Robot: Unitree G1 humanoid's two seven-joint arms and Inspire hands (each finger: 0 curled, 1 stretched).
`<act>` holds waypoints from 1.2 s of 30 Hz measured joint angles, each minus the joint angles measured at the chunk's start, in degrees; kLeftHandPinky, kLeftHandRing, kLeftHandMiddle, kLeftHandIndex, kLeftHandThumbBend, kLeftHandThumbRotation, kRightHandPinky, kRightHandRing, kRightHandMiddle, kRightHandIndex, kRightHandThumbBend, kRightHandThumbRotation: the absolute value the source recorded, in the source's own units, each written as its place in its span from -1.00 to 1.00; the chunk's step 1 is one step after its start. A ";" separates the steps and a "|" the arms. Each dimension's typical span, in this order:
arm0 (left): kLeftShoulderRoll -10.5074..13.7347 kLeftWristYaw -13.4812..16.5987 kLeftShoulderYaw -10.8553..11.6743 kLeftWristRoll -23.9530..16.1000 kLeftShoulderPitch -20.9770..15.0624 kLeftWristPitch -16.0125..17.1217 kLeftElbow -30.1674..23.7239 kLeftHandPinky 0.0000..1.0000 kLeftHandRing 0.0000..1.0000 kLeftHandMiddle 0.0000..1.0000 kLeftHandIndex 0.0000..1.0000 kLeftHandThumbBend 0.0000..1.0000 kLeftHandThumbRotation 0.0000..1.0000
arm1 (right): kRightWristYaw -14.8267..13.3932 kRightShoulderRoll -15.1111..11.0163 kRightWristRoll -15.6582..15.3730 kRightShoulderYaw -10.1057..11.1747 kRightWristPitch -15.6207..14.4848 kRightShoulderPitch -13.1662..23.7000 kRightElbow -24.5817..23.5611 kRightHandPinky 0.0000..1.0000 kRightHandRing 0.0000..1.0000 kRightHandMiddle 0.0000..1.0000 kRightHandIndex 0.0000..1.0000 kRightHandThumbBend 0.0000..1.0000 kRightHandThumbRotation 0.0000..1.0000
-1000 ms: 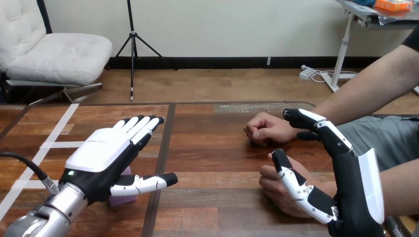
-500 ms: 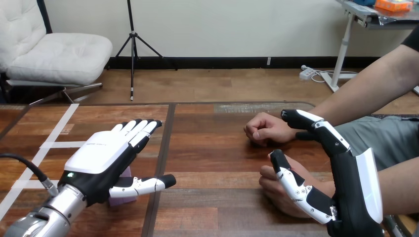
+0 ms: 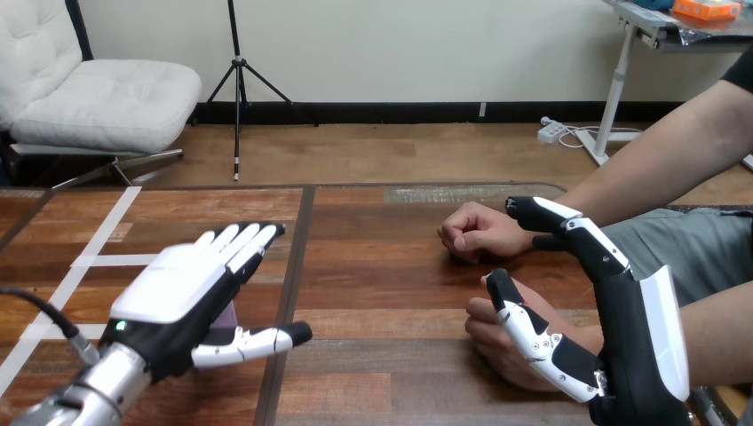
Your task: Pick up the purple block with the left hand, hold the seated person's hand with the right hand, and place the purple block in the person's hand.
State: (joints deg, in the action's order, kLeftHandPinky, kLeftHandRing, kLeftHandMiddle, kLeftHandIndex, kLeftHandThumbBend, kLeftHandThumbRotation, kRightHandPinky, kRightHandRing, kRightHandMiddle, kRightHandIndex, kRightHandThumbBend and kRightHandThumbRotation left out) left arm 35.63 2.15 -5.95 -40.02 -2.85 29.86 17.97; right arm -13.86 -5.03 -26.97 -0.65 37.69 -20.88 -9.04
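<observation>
Hovering over the purple block (image 3: pixel 225 318) near the table's (image 3: pixel 382 266) near-left edge, our left hand (image 3: pixel 182 288) is spread flat, holding nothing. We judge the block light, rigid, smooth: pinch opposite flat faces. Our right hand (image 3: pixel 635 337) is uncurled, thumb across the person's nearer hand (image 3: pixel 487 335).

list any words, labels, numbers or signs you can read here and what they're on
None: no text can be read here.
The white shells of the left hand and the right hand carry no legible print.
The purple block, the table and its white tape strips show no lettering.
</observation>
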 measured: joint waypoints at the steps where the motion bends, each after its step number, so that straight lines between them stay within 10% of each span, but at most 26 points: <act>1: 0.00 0.11 0.01 0.00 0.38 -0.05 -0.18 1.00 1.00 1.00 1.00 0.50 0.92 | 0.06 0.00 0.03 0.07 0.00 0.00 0.00 0.39 0.51 0.52 0.50 -0.20 -0.30; 36: -0.03 4.44 -1.23 -2.33 3.45 -2.62 -0.18 1.00 1.00 1.00 1.00 0.51 0.84 | 0.40 0.00 0.12 0.82 0.01 0.00 0.00 0.39 0.51 0.52 0.49 -0.20 -0.30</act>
State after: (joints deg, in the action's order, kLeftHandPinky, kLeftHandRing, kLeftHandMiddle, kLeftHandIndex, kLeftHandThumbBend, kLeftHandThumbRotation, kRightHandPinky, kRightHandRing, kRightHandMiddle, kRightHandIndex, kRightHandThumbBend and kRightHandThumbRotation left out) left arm 35.60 6.58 -7.18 -42.36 0.60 27.24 17.79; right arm -13.46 -5.03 -26.85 0.17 37.70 -20.88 -9.03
